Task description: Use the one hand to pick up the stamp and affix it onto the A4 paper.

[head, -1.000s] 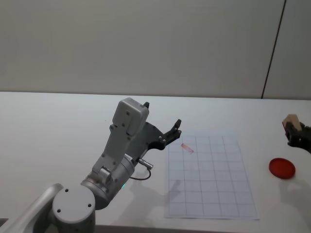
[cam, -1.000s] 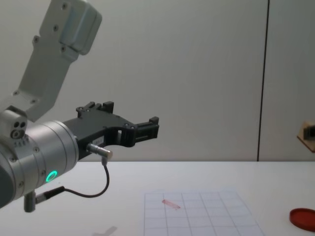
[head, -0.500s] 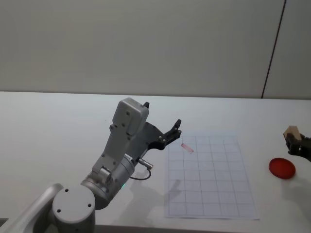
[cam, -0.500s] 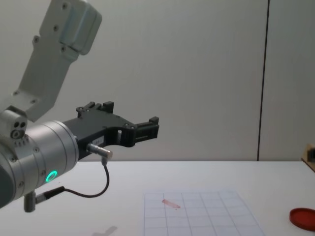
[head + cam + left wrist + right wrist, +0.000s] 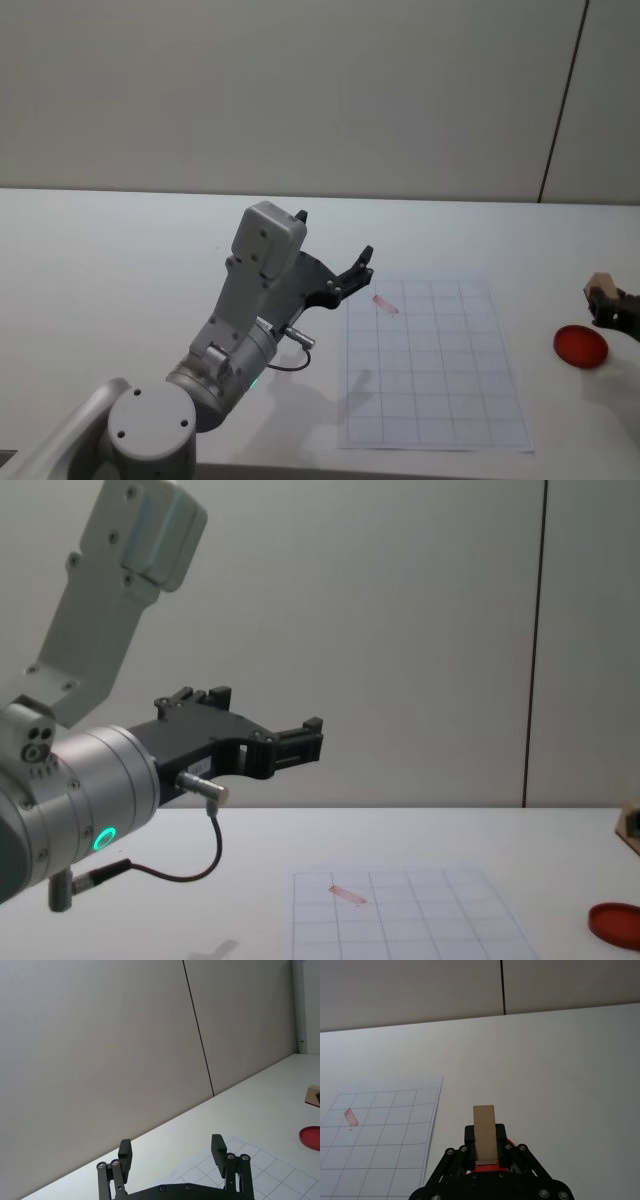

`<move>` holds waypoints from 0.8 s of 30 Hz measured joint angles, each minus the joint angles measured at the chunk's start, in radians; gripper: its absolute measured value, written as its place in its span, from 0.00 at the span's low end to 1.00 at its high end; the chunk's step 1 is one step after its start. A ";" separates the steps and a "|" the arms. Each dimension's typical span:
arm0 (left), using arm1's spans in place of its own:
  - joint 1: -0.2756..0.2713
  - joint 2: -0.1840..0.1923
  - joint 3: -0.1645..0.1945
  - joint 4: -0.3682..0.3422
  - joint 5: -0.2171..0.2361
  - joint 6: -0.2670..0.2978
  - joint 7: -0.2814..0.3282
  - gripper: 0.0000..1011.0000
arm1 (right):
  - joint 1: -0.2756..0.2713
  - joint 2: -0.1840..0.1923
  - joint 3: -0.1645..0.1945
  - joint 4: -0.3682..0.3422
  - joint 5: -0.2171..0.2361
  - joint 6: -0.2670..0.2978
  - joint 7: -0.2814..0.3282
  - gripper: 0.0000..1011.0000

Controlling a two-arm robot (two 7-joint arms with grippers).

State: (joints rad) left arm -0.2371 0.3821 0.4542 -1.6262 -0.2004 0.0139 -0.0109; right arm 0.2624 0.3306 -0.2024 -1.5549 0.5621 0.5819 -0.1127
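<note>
Head view shows, from the left, the left gripper [image 5: 352, 272] raised above the table [image 5: 120, 250] just left of the paper [image 5: 430, 365], with its two fingers [image 5: 218, 1146] spread wide apart and nothing between them; I judge this arm is only parked. The paper lies flat on the near right part of the table and already carries a small red mark [image 5: 386, 305] one square in from its far left corner. Further right lies the red disc [image 5: 580, 346], and at the right edge the right gripper [image 5: 612, 308] is seen just above and beyond the disc. In the right wrist view its fingers [image 5: 470, 1136] are closed on the stamp [image 5: 484, 1131], which stands upright between them, the pale wood end pointing away from the wrist and the red disc just under it. The step in hand seems to be setting the stamp back down on the table after stamping the paper. To do it well, the gripper should come down straight so the stamp meets the table steadily, then open its fingers and let the block go.
</note>
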 joint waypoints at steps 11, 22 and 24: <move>0.000 0.000 0.000 0.000 0.000 0.000 0.000 0.99 | 0.016 -0.009 -0.002 0.051 -0.011 0.021 0.008 0.21; 0.000 0.000 0.000 0.000 0.000 0.000 0.000 0.99 | 0.037 -0.020 -0.004 0.099 -0.027 0.034 0.015 0.21; 0.000 0.000 0.000 0.000 0.000 0.000 0.000 0.99 | 0.040 -0.022 -0.004 0.106 -0.028 0.036 0.015 0.21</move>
State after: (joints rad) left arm -0.2371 0.3821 0.4542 -1.6262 -0.2004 0.0139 -0.0109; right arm 0.3028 0.3090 -0.2069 -1.4493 0.5338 0.6174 -0.0980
